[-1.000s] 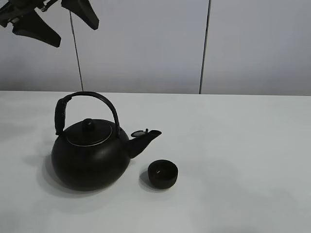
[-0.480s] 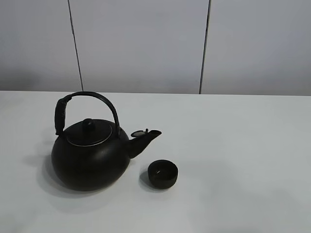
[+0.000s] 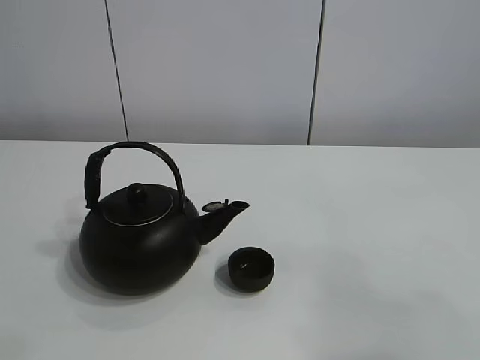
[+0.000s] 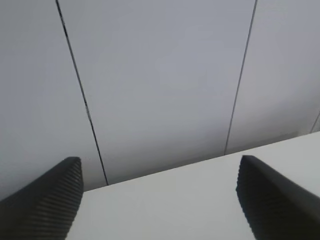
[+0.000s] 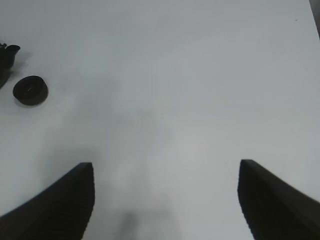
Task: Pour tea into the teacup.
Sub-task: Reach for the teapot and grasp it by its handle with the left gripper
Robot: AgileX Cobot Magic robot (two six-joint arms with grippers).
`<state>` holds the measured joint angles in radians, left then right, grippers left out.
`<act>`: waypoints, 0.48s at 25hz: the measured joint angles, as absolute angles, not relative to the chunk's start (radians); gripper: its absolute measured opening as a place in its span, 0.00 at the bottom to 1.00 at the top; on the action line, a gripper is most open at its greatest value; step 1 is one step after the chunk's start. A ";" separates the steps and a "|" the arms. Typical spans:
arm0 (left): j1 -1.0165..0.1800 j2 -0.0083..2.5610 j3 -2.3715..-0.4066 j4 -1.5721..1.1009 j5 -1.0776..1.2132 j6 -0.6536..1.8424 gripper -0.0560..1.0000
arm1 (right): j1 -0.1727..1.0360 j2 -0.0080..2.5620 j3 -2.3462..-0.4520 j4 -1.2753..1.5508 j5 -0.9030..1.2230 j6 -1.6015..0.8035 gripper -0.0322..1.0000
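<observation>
Beside the round black kettle [image 3: 139,247] a small black teacup [image 3: 251,268] is set, contents indiscernible; left hand [image 4: 160,163] and right hand [image 5: 166,166] are spread wide.

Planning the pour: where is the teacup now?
In the exterior high view the teacup stands on the table, near the middle front, just right of the kettle and in front of its spout, not touching it.

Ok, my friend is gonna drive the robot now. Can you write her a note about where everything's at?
Left gripper: open, empty, facing the wall.
Right gripper: open, empty, above the table.
The kettle stands upright, lid on, its spout pointing over the teacup beside it. Neither is held.
Whether the teacup holds tea cannot be seen.
To do: grasp the kettle's handle, then pour.
</observation>
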<state>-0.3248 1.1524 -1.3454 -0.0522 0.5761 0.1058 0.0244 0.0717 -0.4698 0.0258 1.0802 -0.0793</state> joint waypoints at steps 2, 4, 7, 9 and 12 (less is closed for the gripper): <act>-0.363 1.071 -1.298 0.056 0.575 0.000 0.63 | 0.024 0.072 -0.470 0.026 1.080 -0.079 0.56; -0.401 1.002 -1.221 0.153 0.572 -0.080 0.63 | 0.024 0.072 -0.470 0.026 1.080 -0.079 0.56; -0.430 0.913 -1.054 0.238 0.522 -0.152 0.63 | 0.024 0.072 -0.470 0.026 1.081 -0.079 0.56; -0.432 0.866 -0.916 0.269 0.420 -0.165 0.63 | 0.024 0.072 -0.470 0.026 1.081 -0.079 0.56; -0.432 0.833 -0.697 0.315 0.181 -0.173 0.63 | 0.024 0.072 -0.470 0.026 1.081 -0.079 0.56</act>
